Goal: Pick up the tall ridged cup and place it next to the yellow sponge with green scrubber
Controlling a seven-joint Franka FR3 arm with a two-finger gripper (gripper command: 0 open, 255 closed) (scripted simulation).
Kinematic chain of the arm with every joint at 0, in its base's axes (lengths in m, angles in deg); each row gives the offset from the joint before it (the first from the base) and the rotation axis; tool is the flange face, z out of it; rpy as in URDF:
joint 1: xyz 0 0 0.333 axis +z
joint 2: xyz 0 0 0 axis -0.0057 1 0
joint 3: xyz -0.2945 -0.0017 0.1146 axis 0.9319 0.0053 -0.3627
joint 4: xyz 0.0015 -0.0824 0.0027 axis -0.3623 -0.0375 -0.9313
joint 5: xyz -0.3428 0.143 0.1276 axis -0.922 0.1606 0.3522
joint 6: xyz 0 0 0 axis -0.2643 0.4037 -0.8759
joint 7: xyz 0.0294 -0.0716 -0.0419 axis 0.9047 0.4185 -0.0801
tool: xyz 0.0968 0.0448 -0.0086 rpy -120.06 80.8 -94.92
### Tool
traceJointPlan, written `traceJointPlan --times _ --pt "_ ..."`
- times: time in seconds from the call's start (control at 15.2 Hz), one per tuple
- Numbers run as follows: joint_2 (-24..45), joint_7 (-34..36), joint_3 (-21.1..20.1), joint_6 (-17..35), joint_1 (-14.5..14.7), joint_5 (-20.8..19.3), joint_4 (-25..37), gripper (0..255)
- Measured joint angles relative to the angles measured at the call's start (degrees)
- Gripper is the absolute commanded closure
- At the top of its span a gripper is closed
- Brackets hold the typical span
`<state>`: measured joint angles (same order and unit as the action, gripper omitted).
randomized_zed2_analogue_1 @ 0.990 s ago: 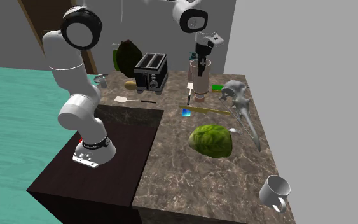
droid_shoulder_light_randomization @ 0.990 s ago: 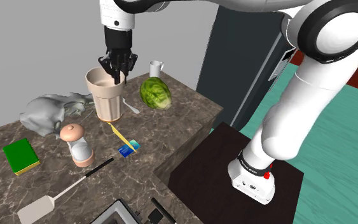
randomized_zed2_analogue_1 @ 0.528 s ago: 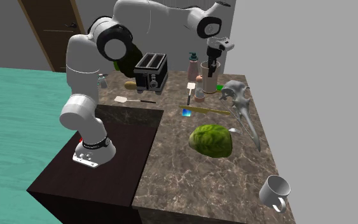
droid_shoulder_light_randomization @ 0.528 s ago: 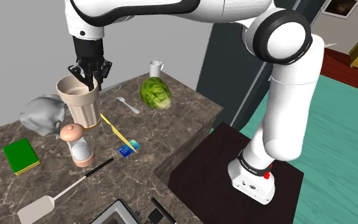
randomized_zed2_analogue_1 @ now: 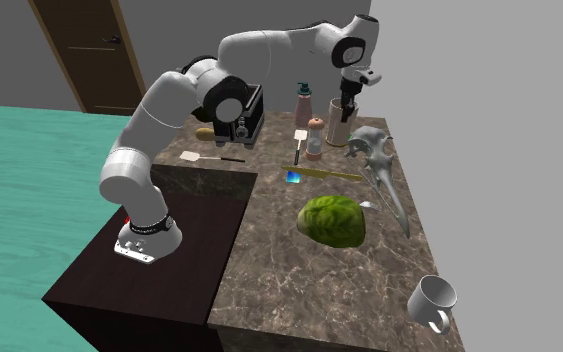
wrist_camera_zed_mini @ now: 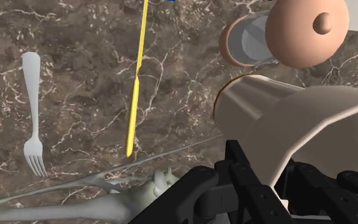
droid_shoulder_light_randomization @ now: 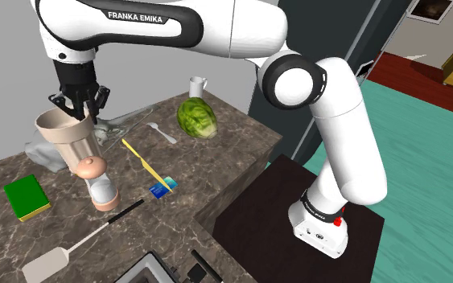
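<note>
The arm (droid_shoulder_light_randomization: 349, 149) is glossy white with dark joint rings and white "FRANKA EMIKA" lettering (on a black band); its round base (droid_shoulder_light_randomization: 317, 227) bears a red dot; the jaws are black.

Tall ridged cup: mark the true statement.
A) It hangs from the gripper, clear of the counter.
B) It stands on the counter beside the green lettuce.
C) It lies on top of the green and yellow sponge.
A: in the shoulder view the gripper clasps the rim of the tall ridged cup, whose base is off the counter.
</note>
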<state>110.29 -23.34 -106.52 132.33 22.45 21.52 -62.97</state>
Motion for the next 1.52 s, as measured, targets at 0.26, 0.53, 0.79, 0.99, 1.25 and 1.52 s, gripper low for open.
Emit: traceJointPlan --times 0.26,0.53,0.79,0.99,1.25,1.52 --pt "0.3 -0.2 0.1 3.0 -0.3 0.0 -2.8 255" --pt "-0.1 -0.3 0.1 6.2 -0.8 0.0 -6.4 255" --pt "-0.2 -0.3 0.1 9.6 -1.1 0.0 -10.0 255" --pt "-0.6 -0.4 0.2 11.5 -1.5 0.0 -11.7 255" --pt "-0.2 -0.4 0.3 11.4 -1.4 -0.1 -11.1 255" --pt "0.4 -0.5 0.3 11.4 -1.3 -0.1 -11.0 0"
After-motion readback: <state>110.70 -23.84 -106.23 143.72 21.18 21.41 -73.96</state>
